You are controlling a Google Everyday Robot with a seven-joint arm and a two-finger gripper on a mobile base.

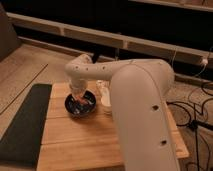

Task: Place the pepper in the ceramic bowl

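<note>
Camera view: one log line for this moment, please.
gripper: above ceramic bowl | pepper: orange bit at fingers, over bowl | release: not confirmed

Gripper (78,95) over ceramic bowl (80,105), white cup (104,95) close beside.

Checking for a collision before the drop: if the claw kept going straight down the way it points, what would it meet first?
Most likely the inside of the ceramic bowl. The claw points down over it, with an orange-red bit, probably the pepper, at its tip. Depth is unclear.
</note>
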